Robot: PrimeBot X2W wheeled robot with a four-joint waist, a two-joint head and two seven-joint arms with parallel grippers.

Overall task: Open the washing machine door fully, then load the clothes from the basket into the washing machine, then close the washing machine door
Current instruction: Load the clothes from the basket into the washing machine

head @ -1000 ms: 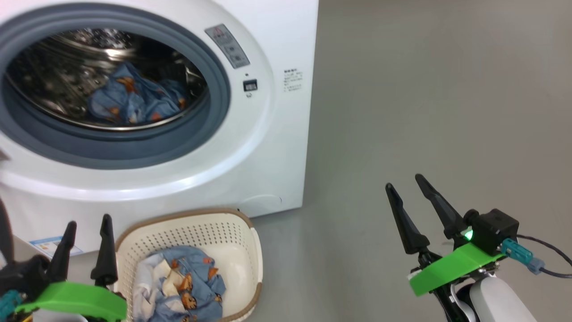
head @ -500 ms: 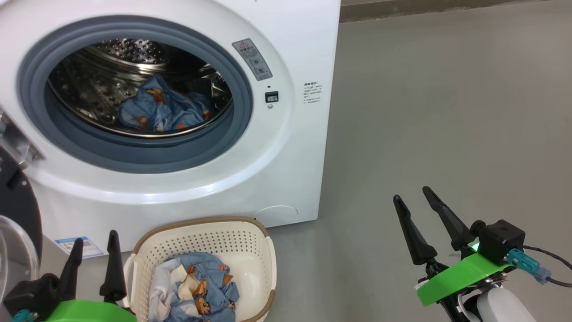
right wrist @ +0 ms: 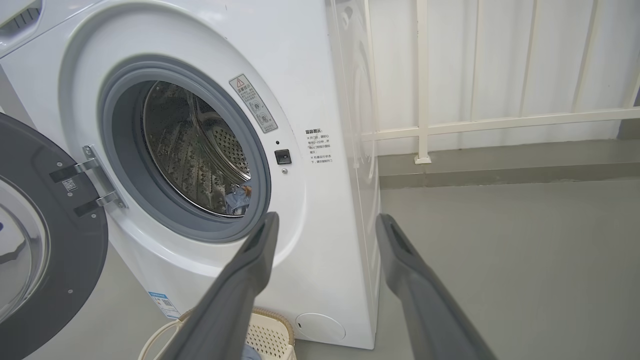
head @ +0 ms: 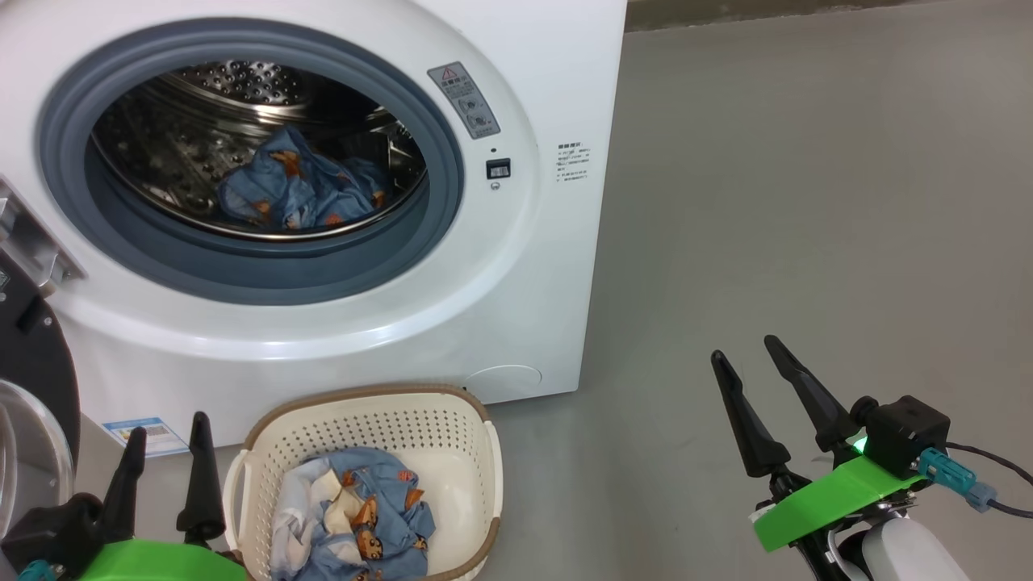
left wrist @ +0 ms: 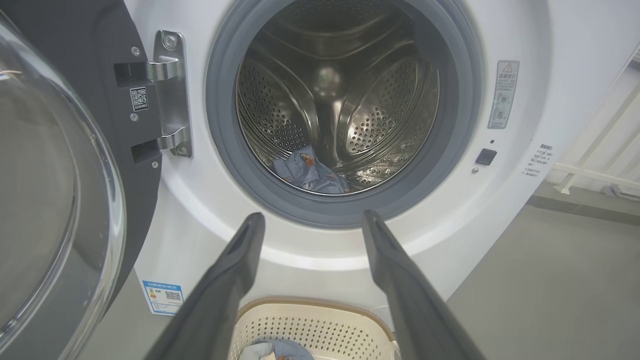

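Some clothes (head: 355, 524) in basket (head: 363, 420) (and drum (head: 145, 153))

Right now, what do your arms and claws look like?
The left claw and the right claw each have two long, tapered black fingers on a bright green plastic bracket. Behind the right one sit a boxy black module with a glowing green light, a teal plug with a thin dark cable, and a smooth white forearm shell.
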